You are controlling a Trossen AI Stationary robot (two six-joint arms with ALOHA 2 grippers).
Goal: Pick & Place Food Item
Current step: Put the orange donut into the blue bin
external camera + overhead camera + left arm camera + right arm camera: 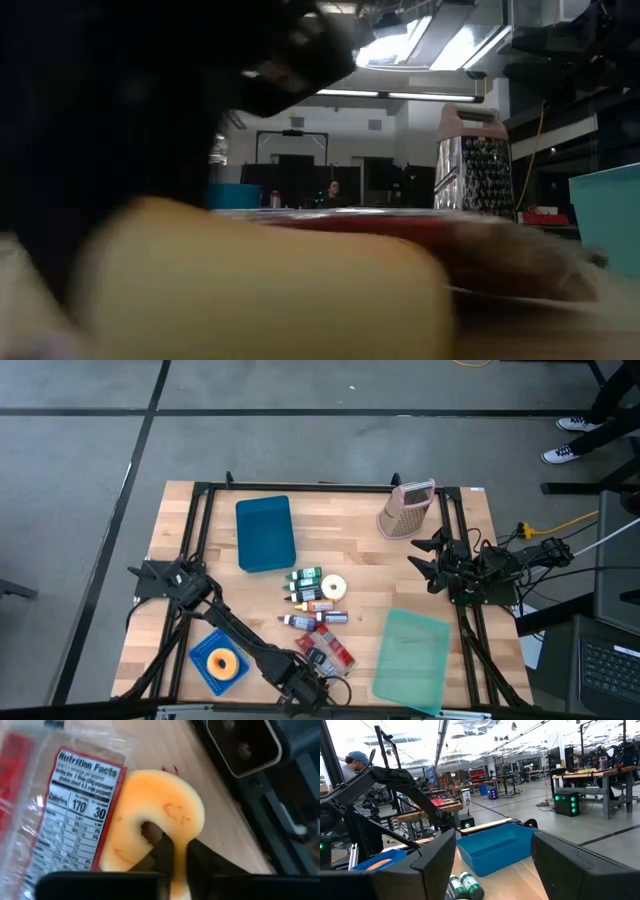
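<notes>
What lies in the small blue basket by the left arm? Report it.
An orange ring-shaped food item lies in the small blue basket, seen from above. The basket floor under the ring is covered, so anything beneath it cannot be seen.

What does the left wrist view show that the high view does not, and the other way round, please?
Only the left wrist view shows the left end effector shut on the rim of a yellow ring-shaped food item, one finger through its hole, beside a wrapper's nutrition label. Only the high view shows the whole layout: blue bin, grater, bottles, green bin, blue basket and the right end effector waiting at the table's right edge. Both share the wooden table and red-and-clear package.
</notes>
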